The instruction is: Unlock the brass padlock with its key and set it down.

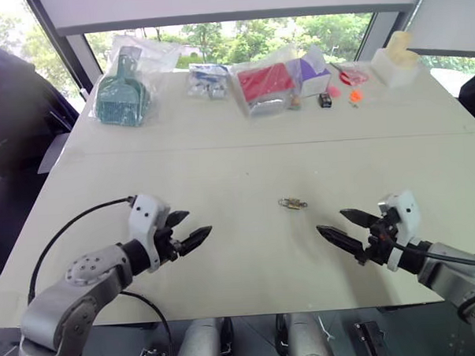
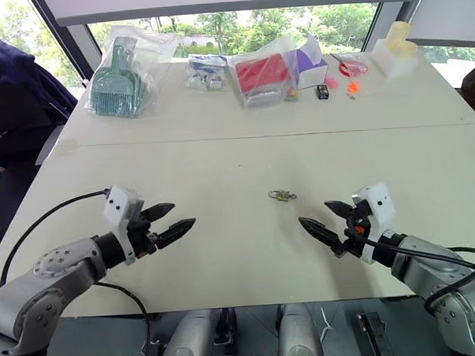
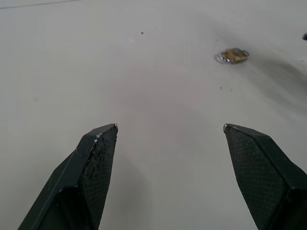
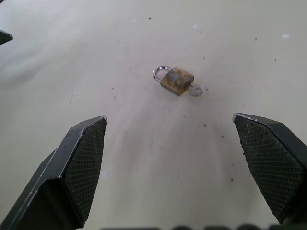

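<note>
White tabletop (image 1: 221, 171) stretches out from the robot toward a bright window with green trees behind it. One brass padlock (image 4: 176, 79) lies flat on the bare middle of the table, between the two arms and a little nearer the right one, its thin silvery shackle curving out at one end. One key (image 4: 195, 89) sits at the lock's other end, touching it; just its small ring shows, and whether the blade is in the keyhole is hard to tell.

Two grippers hang above the table, one to each side, tips pointing inward. Both have their two black fingers spread wide. The left gripper (image 1: 186, 231) holds nothing and touches nothing. The right gripper (image 1: 348, 226) is likewise empty, the lock lying well ahead of its fingertips on the table.

Along the far edge of the table I count three clear plastic bags: one with a teal dustpan-like item (image 1: 122, 95), one with small bluish-white pieces (image 1: 208, 79), and one with a red and purple pack (image 1: 277, 83). Near them sit a small black item (image 1: 325, 100), a few pink and orange bits (image 1: 350, 82) too small to make out, and a pale block (image 1: 395, 58) at the corner. Dark fabric (image 1: 5, 101) drapes over something at the left, cut off by the frame edge.
</note>
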Tool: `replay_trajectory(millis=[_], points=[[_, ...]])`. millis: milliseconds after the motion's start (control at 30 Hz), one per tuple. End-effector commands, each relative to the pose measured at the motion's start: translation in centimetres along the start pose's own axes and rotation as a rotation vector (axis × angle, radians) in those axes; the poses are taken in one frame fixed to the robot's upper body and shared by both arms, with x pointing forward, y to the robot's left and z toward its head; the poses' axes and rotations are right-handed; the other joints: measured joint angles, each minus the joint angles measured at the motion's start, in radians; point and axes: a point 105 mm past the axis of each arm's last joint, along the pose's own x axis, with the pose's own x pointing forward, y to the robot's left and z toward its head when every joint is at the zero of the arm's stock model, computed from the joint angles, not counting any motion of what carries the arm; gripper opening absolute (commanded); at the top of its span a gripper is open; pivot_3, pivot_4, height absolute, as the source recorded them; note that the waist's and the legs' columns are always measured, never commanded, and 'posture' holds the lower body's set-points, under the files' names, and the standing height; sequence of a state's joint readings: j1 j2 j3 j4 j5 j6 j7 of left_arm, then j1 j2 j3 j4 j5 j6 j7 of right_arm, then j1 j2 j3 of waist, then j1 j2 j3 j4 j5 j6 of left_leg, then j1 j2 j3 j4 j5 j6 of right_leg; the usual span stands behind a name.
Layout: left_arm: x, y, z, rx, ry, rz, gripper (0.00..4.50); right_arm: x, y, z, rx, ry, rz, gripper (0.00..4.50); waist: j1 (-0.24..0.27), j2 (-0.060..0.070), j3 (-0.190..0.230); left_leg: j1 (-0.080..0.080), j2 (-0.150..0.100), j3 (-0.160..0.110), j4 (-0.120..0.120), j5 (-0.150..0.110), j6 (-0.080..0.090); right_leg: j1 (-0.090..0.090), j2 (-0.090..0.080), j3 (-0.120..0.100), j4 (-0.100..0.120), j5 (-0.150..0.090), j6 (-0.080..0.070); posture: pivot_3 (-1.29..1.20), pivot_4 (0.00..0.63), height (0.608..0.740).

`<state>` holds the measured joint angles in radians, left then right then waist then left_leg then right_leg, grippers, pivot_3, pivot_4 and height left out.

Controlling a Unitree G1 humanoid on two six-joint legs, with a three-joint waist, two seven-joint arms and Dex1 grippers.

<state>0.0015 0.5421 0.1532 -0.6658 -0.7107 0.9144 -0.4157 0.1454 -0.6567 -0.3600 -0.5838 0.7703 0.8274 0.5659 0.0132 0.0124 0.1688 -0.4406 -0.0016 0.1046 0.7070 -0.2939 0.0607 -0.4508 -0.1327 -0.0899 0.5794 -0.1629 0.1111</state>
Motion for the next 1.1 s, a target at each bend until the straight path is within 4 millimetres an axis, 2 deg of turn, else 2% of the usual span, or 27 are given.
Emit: replay_trajectory(millis=[33,600,700,767,833,1000,1100], points=[[-0.3,0.1,0.4,0.003,-0.017,0.009,3.69,0.0,0.2,0.9,-0.020,-0.028,0.007,4.36,0.000,0.000,0.000,0.000,0.000,0.000,0.000,0.000,0.000,0.000,0.000,0.000,0.000,0.000,0.000,0.00,0.150,0.735],[-0.3,0.9,0.2,0.041,0.002,0.036,3.69,0.3,0.6,0.6,-0.024,-0.027,0.000,4.36,0.001,0.000,0.000,0.000,0.000,0.000,0.000,0.000,0.000,0.000,0.000,0.000,0.000,0.000,0.000,0.00,0.150,0.735],[0.1,1.1,0.4,0.110,0.024,0.014,3.69,0.4,0.6,0.7,-0.024,-0.033,-0.005,4.36,0.002,0.000,0.000,0.000,0.000,0.000,0.000,0.000,0.000,0.000,0.000,0.000,0.000,0.000,0.000,0.00,0.150,0.735],[0.7,1.1,0.1,0.250,0.096,-0.039,3.69,0.5,0.5,0.6,-0.015,-0.033,-0.012,4.36,0.003,0.000,0.000,0.000,0.000,0.000,0.000,0.000,0.000,0.000,0.000,0.000,0.000,0.000,0.000,0.00,0.150,0.735],[1.7,0.9,0.8,0.348,0.117,-0.138,3.69,0.7,0.6,0.4,-0.008,-0.019,-0.007,4.36,0.003,0.000,0.000,0.000,0.000,0.001,0.000,0.000,-0.001,0.000,0.000,0.000,0.000,0.000,0.000,0.00,0.150,0.735],[5.9,0.5,5.1,0.472,0.089,-0.347,3.69,0.4,1.0,0.4,-0.024,0.007,0.014,4.36,0.023,0.000,0.000,-0.001,-0.001,0.001,0.000,0.000,-0.001,-0.001,0.000,0.000,0.000,0.000,0.000,0.00,0.150,0.735],[9.3,-2.1,6.6,0.486,0.087,-0.525,3.69,-0.5,0.8,0.5,-0.018,0.003,-0.011,4.36,0.031,0.000,0.000,-0.001,-0.001,0.001,0.000,0.005,-0.002,0.000,0.000,0.000,-0.001,0.000,0.000,0.00,0.150,0.735]])
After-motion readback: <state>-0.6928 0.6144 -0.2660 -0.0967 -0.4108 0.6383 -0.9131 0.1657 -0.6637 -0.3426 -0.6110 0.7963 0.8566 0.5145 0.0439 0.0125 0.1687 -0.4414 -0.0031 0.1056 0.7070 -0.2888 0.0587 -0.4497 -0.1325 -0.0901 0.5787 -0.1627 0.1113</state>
